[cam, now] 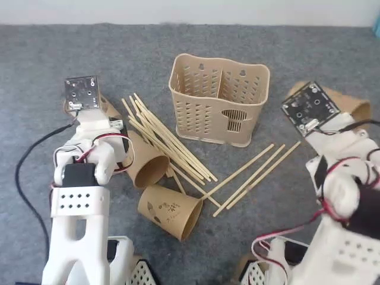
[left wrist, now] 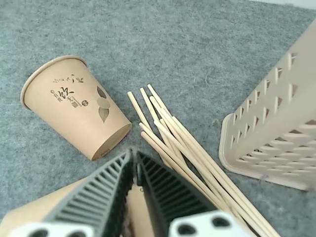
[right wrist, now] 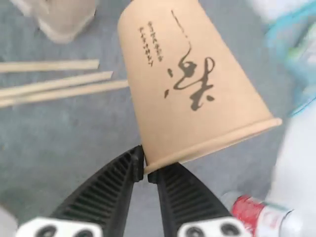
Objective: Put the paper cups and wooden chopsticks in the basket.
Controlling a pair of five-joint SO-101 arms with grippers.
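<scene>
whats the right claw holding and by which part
A paper cup, pinched at its rim by the right claw.

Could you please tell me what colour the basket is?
The basket is beige with slotted walls, seen best in the high view.

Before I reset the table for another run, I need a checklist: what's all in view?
basket: one, beige, upright, middle of the table.
paper cups: four, tan; three lying left of and in front of the basket, one held up at the right.
wooden chopsticks: many, pale; a bundle left of the basket, a few at its front right.
table cover: one, grey.
left gripper: shut, over a cup.
right gripper: shut on the right cup at its rim.
</scene>
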